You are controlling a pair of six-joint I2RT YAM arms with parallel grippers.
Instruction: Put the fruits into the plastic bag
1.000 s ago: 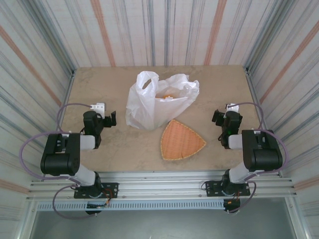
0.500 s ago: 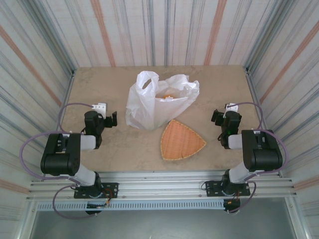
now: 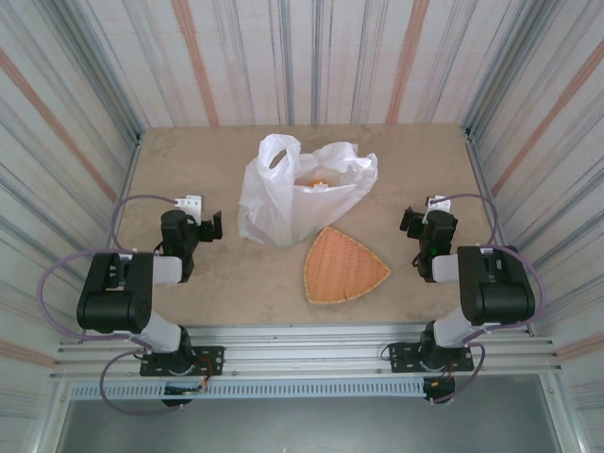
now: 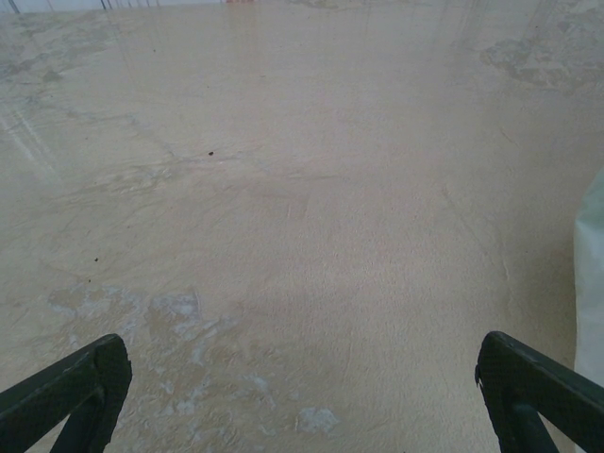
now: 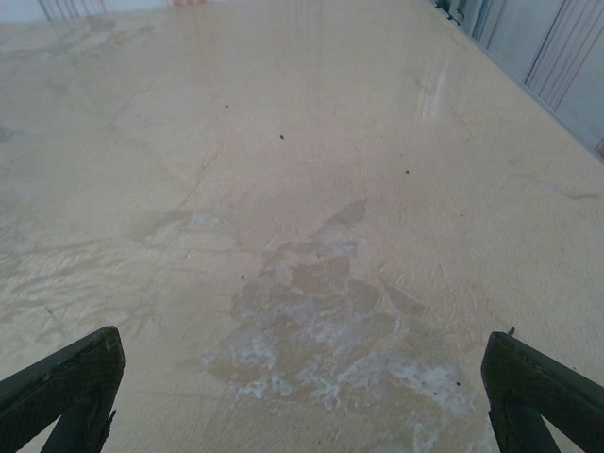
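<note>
The white plastic bag point(image 3: 283, 200) stands crumpled at the table's middle, its two loop handles up. Through its open mouth an orange fruit point(image 3: 314, 179) shows; any other fruits are hidden by the plastic. My left gripper point(image 3: 211, 226) rests low at the left of the bag, open and holding nothing. In the left wrist view its dark fingertips point(image 4: 80, 382) stand wide apart over bare table, and a sliver of the bag point(image 4: 593, 283) shows at the right edge. My right gripper point(image 3: 411, 222) sits to the right of the bag, open point(image 5: 302, 387) over a stained patch of table.
A tan woven fan-shaped tray point(image 3: 342, 266) lies in front of the bag, with nothing on it. Striped walls point(image 3: 85, 142) close in the table on three sides. The arm bases point(image 3: 179, 359) stand at the near edge.
</note>
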